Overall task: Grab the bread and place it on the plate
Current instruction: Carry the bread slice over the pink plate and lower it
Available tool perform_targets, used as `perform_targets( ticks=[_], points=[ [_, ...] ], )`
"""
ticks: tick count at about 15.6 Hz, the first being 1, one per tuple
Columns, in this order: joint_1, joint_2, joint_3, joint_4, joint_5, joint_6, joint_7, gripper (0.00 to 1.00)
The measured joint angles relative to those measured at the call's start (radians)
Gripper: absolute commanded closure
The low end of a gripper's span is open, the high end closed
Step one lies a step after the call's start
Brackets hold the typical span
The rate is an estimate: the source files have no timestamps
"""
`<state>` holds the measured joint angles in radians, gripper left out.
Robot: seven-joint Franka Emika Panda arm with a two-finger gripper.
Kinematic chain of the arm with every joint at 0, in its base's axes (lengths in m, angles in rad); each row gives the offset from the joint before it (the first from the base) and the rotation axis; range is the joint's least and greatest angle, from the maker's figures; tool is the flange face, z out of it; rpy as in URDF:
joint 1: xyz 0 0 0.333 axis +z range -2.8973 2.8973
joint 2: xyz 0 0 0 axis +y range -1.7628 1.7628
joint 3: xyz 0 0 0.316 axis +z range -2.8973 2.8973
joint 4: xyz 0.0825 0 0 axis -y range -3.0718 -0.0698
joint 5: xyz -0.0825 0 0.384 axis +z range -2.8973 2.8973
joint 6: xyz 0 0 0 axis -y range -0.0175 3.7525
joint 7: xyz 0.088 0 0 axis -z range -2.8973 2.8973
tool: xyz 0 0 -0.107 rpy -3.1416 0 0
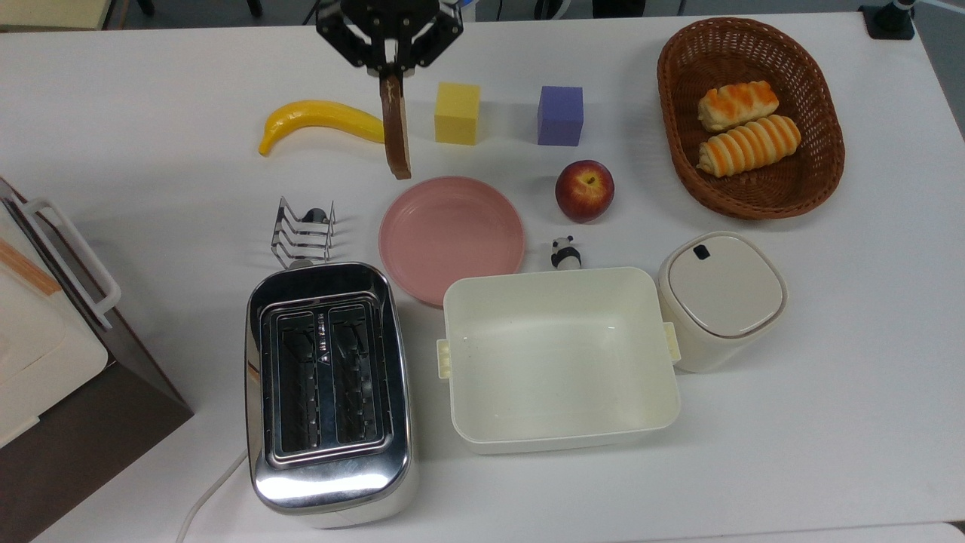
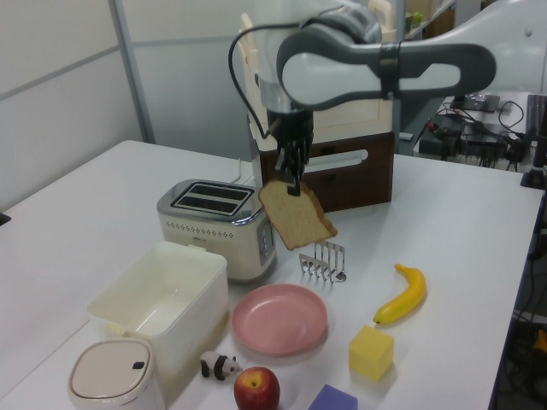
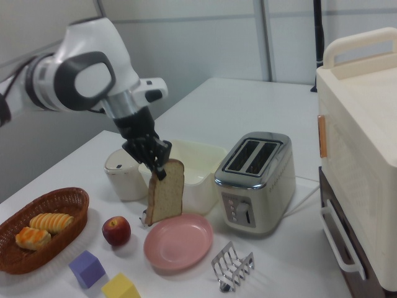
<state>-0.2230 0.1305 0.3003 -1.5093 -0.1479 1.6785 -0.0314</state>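
White-and-grey arm point(image 2: 376, 64) with black cable and black claw point(image 3: 156, 162).

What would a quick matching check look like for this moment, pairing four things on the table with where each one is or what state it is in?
Things:
1. bread
2. plate
3. striped rolls
4. toaster

States:
A. lying in the wicker basket
B. standing with both slots empty
C. hanging upright from the gripper, above the table
D. bare on the table, beside the cream tub

Pairs: 1-C, 2-D, 3-A, 4-B
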Motion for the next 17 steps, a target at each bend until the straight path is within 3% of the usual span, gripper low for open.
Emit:
perform_targets(
  ticks=[17],
  points=[
    [-0.002,0.045,-0.002,-0.122,-0.022,0.144,-0.001,1.00]
  ],
)
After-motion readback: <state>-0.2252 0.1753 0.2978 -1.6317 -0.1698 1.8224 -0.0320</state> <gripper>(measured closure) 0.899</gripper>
